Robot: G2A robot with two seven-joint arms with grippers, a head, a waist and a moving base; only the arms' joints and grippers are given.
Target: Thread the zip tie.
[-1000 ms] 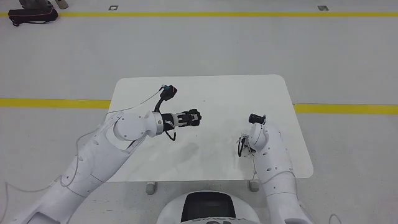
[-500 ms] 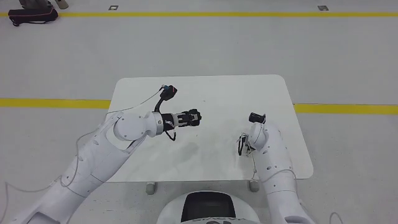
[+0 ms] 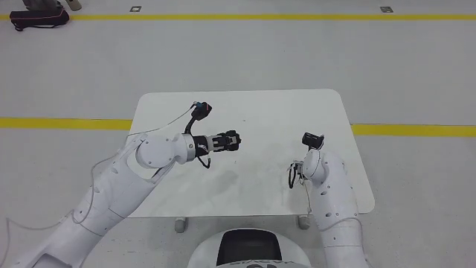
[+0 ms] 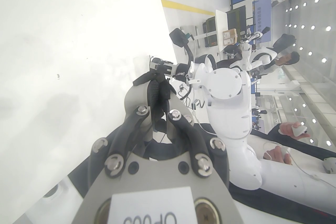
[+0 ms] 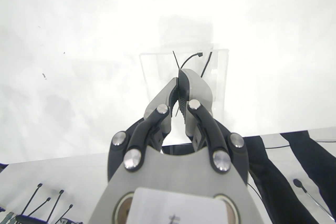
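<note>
My right gripper (image 5: pixel 179 78) is shut on a thin black zip tie (image 5: pixel 189 60). The tie's pointed tail and its curved end with the small head stick out past the fingertips, and a short piece shows between the pads. It hangs over a clear plastic box (image 5: pixel 223 72) on the white table (image 3: pixel 245 104), toward the near edge. My right arm (image 3: pixel 316 165) stands there in the top view. My left gripper (image 3: pixel 235 140) hovers over the table's middle with its black pads (image 4: pixel 157 93) pressed together, and I see nothing between them. Farther off is the right gripper (image 4: pixel 157 67).
Several thin black rods with knobbed ends show past the table's near edge. A person's hands (image 4: pixel 294 130) holding small controllers appear behind the robot. The tabletop carries only a few small dark specks (image 5: pixel 44 75).
The right arm has shifted slightly toward the table's right side. The left arm has stayed still.
</note>
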